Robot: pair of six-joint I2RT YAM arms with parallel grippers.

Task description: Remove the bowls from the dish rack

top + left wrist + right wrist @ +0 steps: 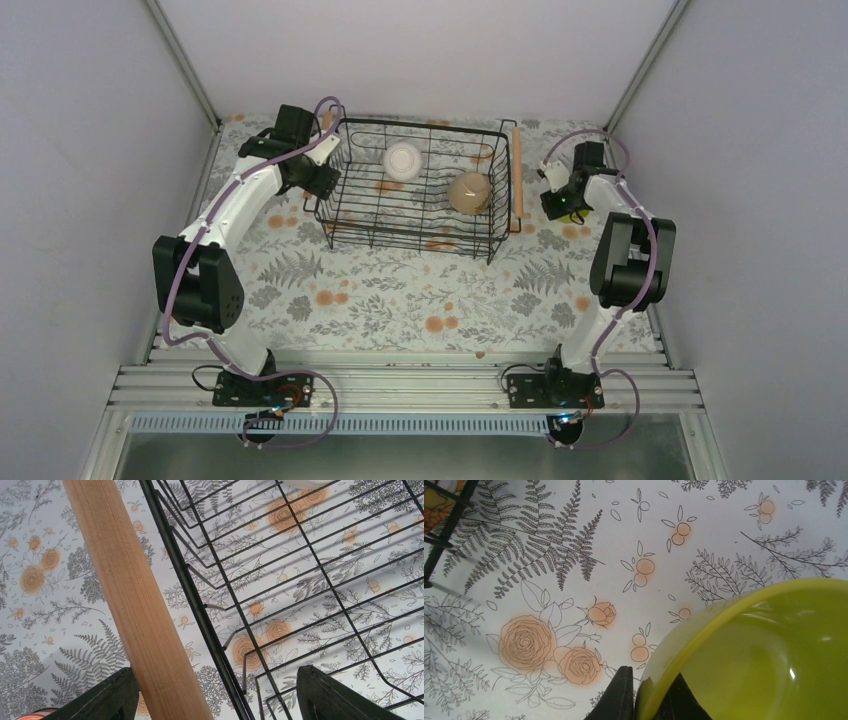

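Top view: the dish rack [400,236] sits far back on the bench [400,300], with a white bowl [404,160] and a tan bowl [468,192] inside.

Left wrist: the left jaws are spread astride the rack's wooden handle [135,595].

Right wrist: the right jaws pinch the rim of the yellow-green bowl [764,650], outside the rack. It looks light, stiff and glossy, so probably slippery; the rim is the natural hold.

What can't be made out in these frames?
- Top view: yellow-green bowl almost wholly hidden under the right gripper; whether it rests on the table is unclear.
- Left wrist view: red-orange object in the bottom-left corner, cut off by the frame edge.
- Top view: left gripper covers the rack's wooden handle; contact cannot be told.
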